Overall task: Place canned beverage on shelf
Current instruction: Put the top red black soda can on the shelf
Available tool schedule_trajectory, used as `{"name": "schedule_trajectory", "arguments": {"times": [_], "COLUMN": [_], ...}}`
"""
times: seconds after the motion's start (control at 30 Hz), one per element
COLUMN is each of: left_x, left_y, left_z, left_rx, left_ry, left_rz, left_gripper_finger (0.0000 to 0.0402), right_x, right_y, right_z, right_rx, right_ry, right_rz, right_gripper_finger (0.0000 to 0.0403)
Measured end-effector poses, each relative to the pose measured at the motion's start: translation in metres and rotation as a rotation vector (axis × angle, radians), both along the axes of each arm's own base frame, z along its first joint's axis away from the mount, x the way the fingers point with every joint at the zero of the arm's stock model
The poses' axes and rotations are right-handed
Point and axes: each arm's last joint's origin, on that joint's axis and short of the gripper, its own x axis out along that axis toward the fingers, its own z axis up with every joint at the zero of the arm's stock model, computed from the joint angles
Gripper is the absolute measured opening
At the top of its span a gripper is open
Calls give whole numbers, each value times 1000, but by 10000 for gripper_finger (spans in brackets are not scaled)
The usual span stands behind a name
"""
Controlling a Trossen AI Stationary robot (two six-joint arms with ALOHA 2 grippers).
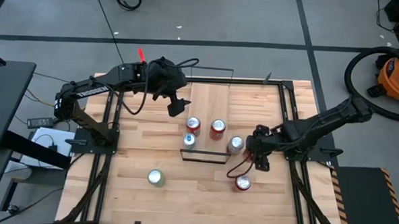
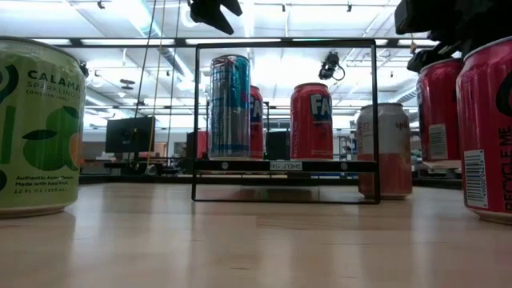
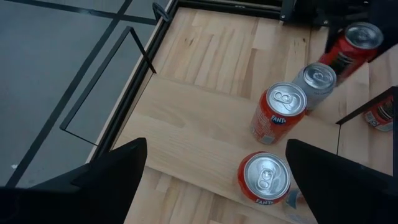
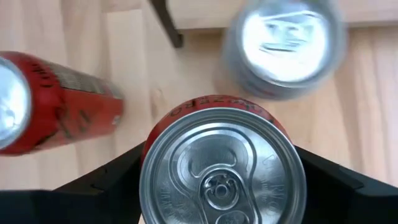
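The shelf (image 1: 210,109) is a narrow light-wood board with black wire rails at its short ends. On it stand two red cans (image 1: 193,123) (image 1: 217,128) and a blue can (image 1: 189,140). A silver can (image 1: 236,145) stands on the table beside its right edge. My right gripper (image 1: 258,155) is right of the silver can, shut on a red can (image 4: 221,168), which also shows in the low view (image 2: 438,112). My left gripper (image 1: 176,104) hangs open and empty above the shelf's far left part. My right gripper pinches the red can's upper side wall (image 4: 152,146) between its two fingers (image 4: 112,180), one on each side, just below the rim. The fingers come from above, pointing down. The can stands upright, and its base (image 2: 440,166) shows above the tabletop.
Another red can (image 1: 242,183) stands on the table near the right gripper, toward the near edge. A green can (image 1: 156,177) stands at the near left. The shelf's near rail (image 1: 204,156) stands between the near table and the board. Black frame bars run along the table's sides.
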Motion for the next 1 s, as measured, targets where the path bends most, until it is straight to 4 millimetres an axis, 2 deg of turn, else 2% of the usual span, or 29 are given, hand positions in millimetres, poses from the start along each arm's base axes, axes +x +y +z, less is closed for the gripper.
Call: {"name": "schedule_trajectory", "arguments": {"times": [0.27,0.6,0.77,1.0], "left_x": [1,2,2,2], "left_y": [0,0,-1,-2], "left_z": [1,2,2,2], "left_rx": [-6,-50,-96,-128], "left_ry": [-20,-50,-59,-65], "left_rz": [8,29,15,7], "left_gripper_finger": [396,396,396,396], "right_x": [-5,2,5,10], "right_y": [-28,-67,-84,-110], "right_z": [1,1,2,17], "right_rx": [-44,-136,-138,-170], "right_ry": [73,63,34,-34], "right_rz": [-74,-214,-215,-206], "right_gripper_finger": [323,323,323,323]}}
